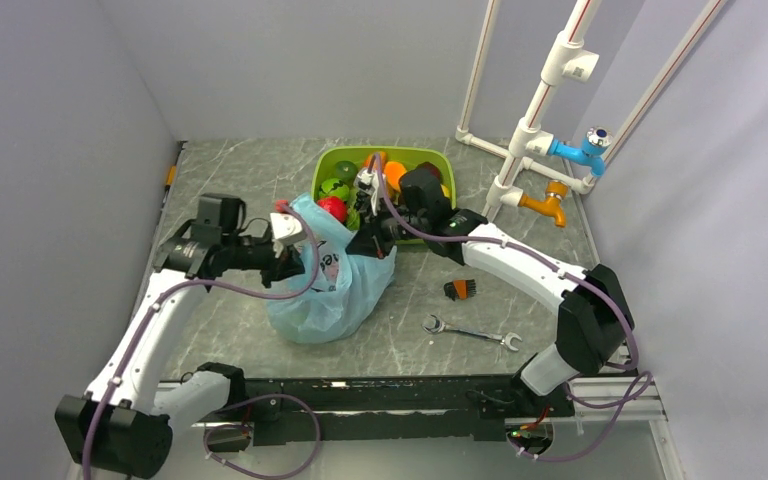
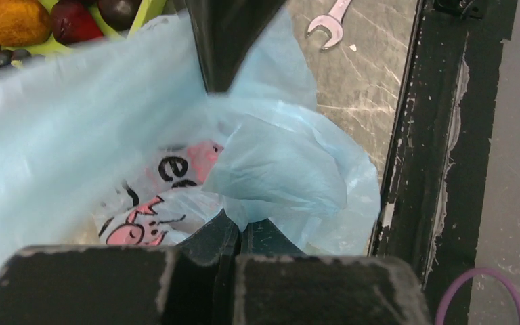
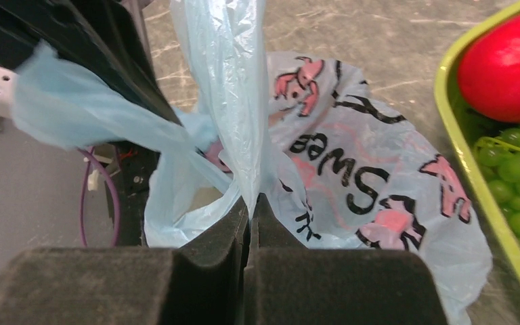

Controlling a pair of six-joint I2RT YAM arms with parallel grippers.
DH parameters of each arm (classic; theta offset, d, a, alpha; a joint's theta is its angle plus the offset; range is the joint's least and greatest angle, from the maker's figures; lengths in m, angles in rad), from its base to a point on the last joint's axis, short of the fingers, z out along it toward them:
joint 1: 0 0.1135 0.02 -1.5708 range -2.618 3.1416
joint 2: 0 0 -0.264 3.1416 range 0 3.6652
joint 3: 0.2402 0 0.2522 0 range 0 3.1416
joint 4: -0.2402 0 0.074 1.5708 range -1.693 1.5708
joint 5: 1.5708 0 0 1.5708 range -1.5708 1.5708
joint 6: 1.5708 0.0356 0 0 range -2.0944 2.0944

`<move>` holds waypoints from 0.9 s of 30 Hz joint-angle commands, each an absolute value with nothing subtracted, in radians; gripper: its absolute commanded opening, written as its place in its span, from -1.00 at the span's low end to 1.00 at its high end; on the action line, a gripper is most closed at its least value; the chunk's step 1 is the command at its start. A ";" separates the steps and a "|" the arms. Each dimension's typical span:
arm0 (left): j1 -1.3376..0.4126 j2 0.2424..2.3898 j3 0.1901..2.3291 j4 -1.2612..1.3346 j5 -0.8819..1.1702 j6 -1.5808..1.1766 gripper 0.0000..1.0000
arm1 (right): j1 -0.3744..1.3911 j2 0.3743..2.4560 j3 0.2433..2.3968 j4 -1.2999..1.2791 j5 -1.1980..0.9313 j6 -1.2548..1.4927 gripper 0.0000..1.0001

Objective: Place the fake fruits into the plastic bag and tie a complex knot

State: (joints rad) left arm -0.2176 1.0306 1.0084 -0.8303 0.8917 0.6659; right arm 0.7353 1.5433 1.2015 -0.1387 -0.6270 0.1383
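Grey marbled tabletop (image 1: 240, 170), walled booth: my left gripper (image 2: 240, 227) is clamped on a fold of the plastic bag (image 1: 325, 295), and my right gripper (image 3: 250, 206) is pinched tight on another strip of it. Bag sits mid-table between both arms. Fake fruits (image 1: 394, 176) lie in the lime-green tray (image 1: 345, 151) just behind it, wrench (image 1: 470, 332) off to the right.

The plastic bag (image 3: 379, 203) bears dark printed letters reading "Swe" (upside down in the right wrist view). Further letters beside them crumple into folds, unreadable.
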 commanded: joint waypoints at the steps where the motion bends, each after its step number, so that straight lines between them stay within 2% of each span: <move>1: -0.302 1.081 1.086 -0.716 0.744 0.565 -1.00 | 0.769 1.504 1.223 -0.071 -0.634 0.156 -1.00; 5: -0.305 1.115 1.102 -0.674 0.721 0.501 -0.99 | 0.772 1.492 1.203 -0.050 -0.693 0.144 -1.00; 8: -0.316 1.131 1.100 -0.649 0.740 0.464 -0.84 | 0.771 1.493 1.195 -0.028 -0.746 0.144 -0.46; 11: -0.346 1.137 1.093 -0.632 0.750 0.458 -0.82 | 0.774 1.500 1.191 -0.005 -0.778 0.161 -0.09; 13: -0.377 1.139 1.093 -0.633 0.739 0.471 -0.84 | 0.778 1.509 1.198 -0.004 -0.785 0.167 0.03; 18: -0.397 1.149 1.093 -0.642 0.721 0.484 -0.85 | 0.788 1.524 1.211 0.033 -0.779 0.178 0.16; 19: -0.399 1.150 1.093 -0.645 0.720 0.487 -0.83 | 0.789 1.525 1.213 0.035 -0.775 0.177 0.13; 20: -0.399 1.149 1.095 -0.648 0.718 0.490 -0.77 | 0.790 1.527 1.215 0.033 -0.767 0.176 -0.02; 22: -0.399 1.143 1.103 -0.670 0.719 0.497 -0.62 | 0.789 1.527 1.209 0.030 -0.748 0.168 -0.55; 24: -0.393 1.120 1.108 -0.717 0.727 0.511 -0.32 | 0.790 1.522 1.203 0.015 -0.726 0.145 -0.91; 25: -0.379 1.104 1.108 -0.735 0.745 0.518 -0.20 | 0.787 1.520 1.197 0.014 -0.726 0.139 -1.00; 27: -0.337 1.055 1.101 -0.764 0.804 0.528 0.01 | 0.786 1.511 1.192 0.005 -0.730 0.129 -1.00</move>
State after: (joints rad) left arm -0.3840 1.1370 1.0645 -0.7055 0.7231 0.5007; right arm 0.7822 1.5379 1.1946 -0.0322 -0.7303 0.1558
